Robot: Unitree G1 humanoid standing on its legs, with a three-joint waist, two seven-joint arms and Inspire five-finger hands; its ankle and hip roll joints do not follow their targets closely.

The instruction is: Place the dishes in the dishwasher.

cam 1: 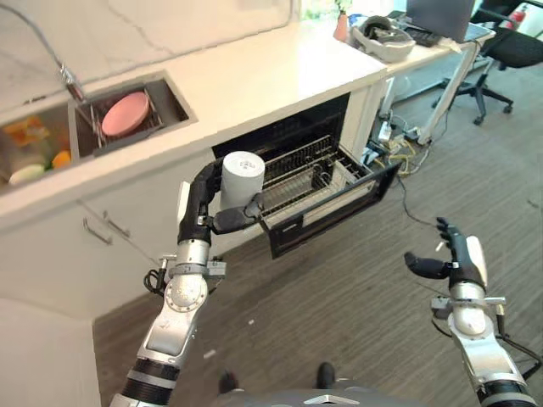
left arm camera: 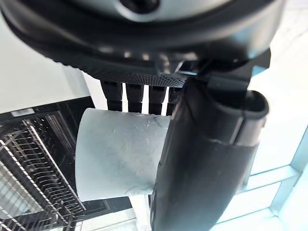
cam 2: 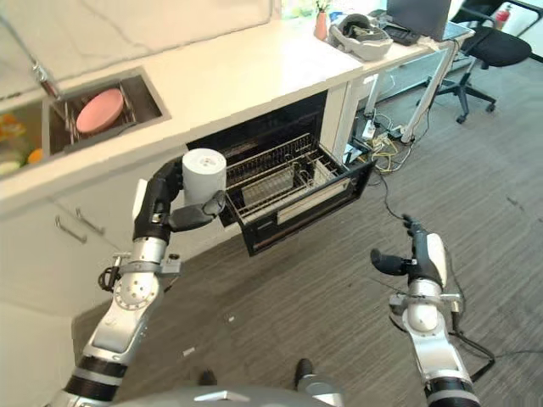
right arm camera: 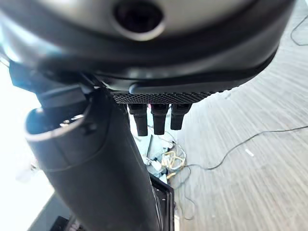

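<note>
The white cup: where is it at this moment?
The white cup is gripped upside down in the left hand, held in the air just left of the pulled-out dishwasher rack, in front of the counter.

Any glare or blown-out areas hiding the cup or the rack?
Left eye view: even light; cup in left hand and rack readable. Left wrist view: bright washout behind the hand, cup clear. Right wrist view: washout beside the right hand.

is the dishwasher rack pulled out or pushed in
Pulled out: the wire rack juts past the counter front over the floor, beside the white cup in the left hand.
</note>
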